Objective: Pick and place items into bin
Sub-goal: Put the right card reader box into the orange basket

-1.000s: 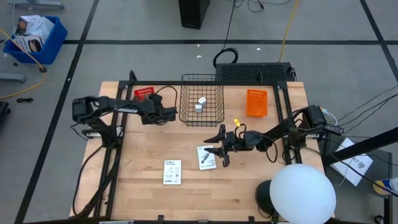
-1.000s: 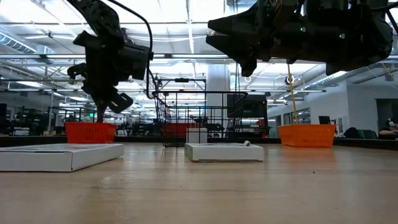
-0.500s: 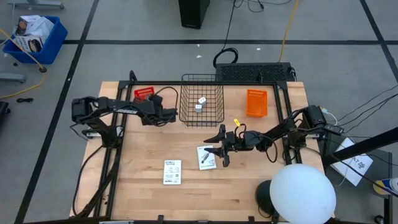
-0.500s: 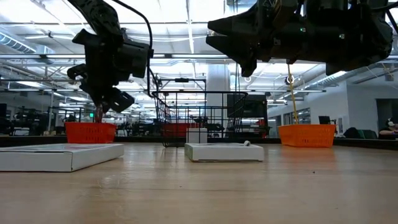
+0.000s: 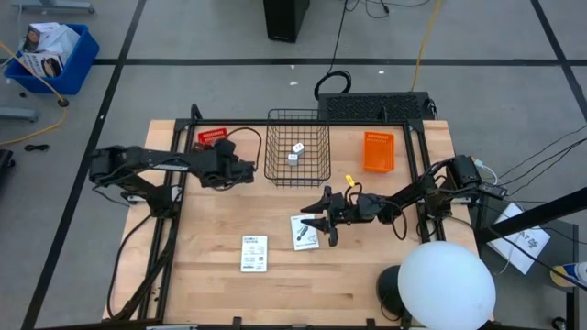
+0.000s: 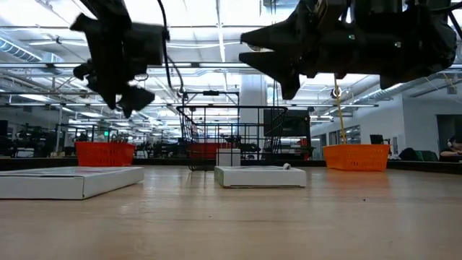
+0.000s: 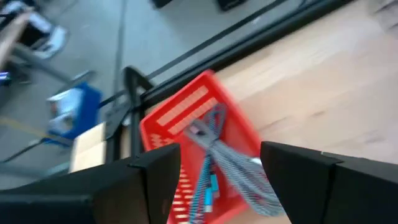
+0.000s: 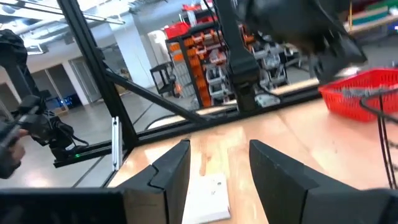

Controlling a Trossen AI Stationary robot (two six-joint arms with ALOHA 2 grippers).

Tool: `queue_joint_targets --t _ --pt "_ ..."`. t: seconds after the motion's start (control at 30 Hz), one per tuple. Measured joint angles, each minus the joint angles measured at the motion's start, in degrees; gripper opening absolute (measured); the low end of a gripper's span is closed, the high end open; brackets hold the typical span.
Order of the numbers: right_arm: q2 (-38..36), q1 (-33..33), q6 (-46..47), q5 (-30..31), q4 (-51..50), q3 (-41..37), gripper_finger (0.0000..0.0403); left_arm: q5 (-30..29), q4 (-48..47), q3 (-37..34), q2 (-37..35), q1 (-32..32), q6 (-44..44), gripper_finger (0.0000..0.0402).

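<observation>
Left arm (image 5: 147, 163): it has pulled back toward the table's left edge; its elbow now sits further left.
Left gripper (image 5: 246, 170): it has slid a little left, away from the wire basket (image 5: 297, 145), and shows higher up in the low view.

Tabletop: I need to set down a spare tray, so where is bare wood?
Bare wood lies between the red basket and the lower packet, and along the front edge. It is crowded around the wire bin, the other packet and the right gripper.
</observation>
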Motion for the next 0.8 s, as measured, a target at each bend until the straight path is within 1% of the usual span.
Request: queue_joint_targets --t 0.1,0.2,0.27,0.33,0.5,0.57,0.73,0.8 --pt "-0.13 -0.19 3.0 -0.09 -2.56 0.0 0.0155 0.01 3.5 -0.02 -4.56 -3.99 1.64 0.023" --pt "-1.86 -0.17 6.95 -0.09 -9.58 0.29 0.0155 -0.27 10.18 -0.02 -9.22 -9.22 5.27 0.023" --pt "-3.58 0.28 8.99 0.5 -17.61 1.27 0.0155 -0.23 15.42 -0.02 -12.02 -12.65 8.51 0.023" --pt "-5.44 0.57 10.56 1.62 -27.71 3.67 0.0155 -0.47 22.29 0.0 -14.07 -15.89 13.7 0.023" --pt "-9.88 0.57 19.07 3.26 -57.81 13.28 0.0155 0.43 35.38 0.02 -16.5 -22.21 27.26 0.023" --pt "-10.21 0.59 21.49 4.61 -65.96 17.11 0.0155 1.01 38.03 0.02 -16.73 -23.72 29.96 0.023" --pt "-10.45 -0.6 27.98 4.04 -81.18 23.98 0.0155 0.99 40.04 0.02 -16.94 -25.27 31.98 0.023" --pt "-10.4 -1.68 31.13 1.02 -86.16 25.44 0.0155 1.44 39.97 0.02 -16.93 -25.16 32.47 0.023"
